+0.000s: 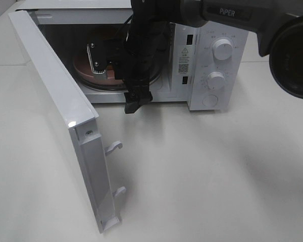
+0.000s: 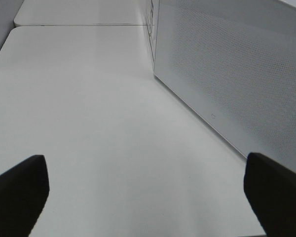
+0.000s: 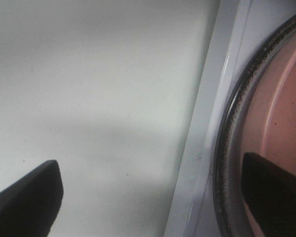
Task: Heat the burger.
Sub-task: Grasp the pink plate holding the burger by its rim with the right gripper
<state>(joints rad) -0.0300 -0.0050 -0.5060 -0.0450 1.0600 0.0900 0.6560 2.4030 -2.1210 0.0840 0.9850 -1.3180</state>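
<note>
Right arm (image 1: 141,55) at the microwave (image 1: 192,96) mouth, jaws wide, empty; left jaws wide too. Burger unseen; door (image 1: 55,103) closing next, I reckon.

White microwave (image 1: 194,96) on a pale table (image 1: 217,176), its door (image 1: 55,101) swung wide toward the lower left.
Inside, a pink plate (image 1: 83,68) lies on the glass turntable (image 1: 103,86); an upper knob (image 1: 222,49) and a lower knob (image 1: 216,79) sit at the upper right.

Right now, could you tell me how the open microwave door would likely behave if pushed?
The door looks rigid and hinged on the microwave, so it would probably swing shut rather than flex. Its protruding latch hooks look thin and possibly fragile.
</note>
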